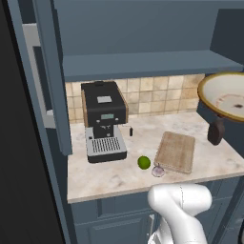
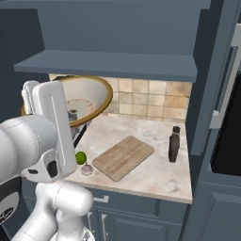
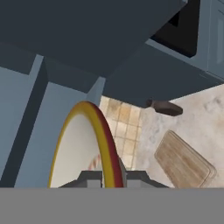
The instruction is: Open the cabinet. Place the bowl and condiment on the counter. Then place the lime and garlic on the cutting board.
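The hand (image 3: 113,177) is clamped on the rim of the bowl (image 2: 87,101), a wide shallow cream dish with a tan-brown outside, held tilted up in the air over the counter (image 1: 119,176), right under the blue shelf (image 2: 113,63) of the cabinet (image 1: 143,19), which stands open. So the arm and bowl are pretty much hogging the space between shelf and counter on that side. Nearest the front edge of the beige marbled counter sit the lime (image 1: 144,162), round and bright green, and the garlic (image 1: 157,170), a pale lilac-ish bulb, close together and just beside the corner of the cutting board (image 1: 176,151). The board is flat, rectangular, light-brown wood with visible grain, and both of them are off it, on the stone. Further along stands the condiment (image 2: 174,144), a small dark brown bottle with a narrow neck, upright on the counter, clear of the board. On the other end there's a boxy black coffee machine (image 1: 103,119) with a silver drip grate, back against the tan square tiles (image 2: 150,99).
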Motion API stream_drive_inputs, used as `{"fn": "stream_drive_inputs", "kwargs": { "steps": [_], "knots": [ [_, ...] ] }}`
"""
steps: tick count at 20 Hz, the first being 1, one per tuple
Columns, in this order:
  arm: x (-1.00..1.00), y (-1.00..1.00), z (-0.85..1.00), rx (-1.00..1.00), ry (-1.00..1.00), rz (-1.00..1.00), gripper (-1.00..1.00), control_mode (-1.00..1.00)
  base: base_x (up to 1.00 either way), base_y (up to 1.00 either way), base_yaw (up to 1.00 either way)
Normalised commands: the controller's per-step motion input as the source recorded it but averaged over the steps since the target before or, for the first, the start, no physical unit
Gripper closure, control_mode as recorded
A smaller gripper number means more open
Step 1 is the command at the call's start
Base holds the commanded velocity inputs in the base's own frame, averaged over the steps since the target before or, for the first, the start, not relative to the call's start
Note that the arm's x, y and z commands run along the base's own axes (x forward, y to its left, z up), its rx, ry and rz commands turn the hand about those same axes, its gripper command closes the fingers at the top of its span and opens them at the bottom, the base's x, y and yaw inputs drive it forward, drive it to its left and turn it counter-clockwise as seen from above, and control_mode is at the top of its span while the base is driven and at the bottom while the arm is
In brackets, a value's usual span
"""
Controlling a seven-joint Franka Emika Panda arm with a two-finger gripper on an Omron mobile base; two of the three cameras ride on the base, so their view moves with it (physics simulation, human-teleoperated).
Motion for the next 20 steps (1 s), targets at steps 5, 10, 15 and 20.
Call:
{"fn": "stream_drive_inputs", "kwargs": {
  "steps": [5, 10, 15, 20],
  "knots": [
    [-0.28, -0.30, -0.05, 0.00, 0.00, -0.04, 1.00, -1.00, 0.00, 0.00, 0.00],
    [-0.11, -0.09, -0.07, 0.00, 0.00, -0.01, 1.00, -1.00, 0.00, 0.00, 0.00],
    [-0.04, -0.05, -0.23, 0.00, 0.00, 0.00, 1.00, -1.00, 0.00, 0.00, 0.00],
    [-0.11, -0.19, -0.23, 0.00, 0.00, 0.00, 1.00, -1.00, 0.00, 0.00, 0.00]
  ]
}}
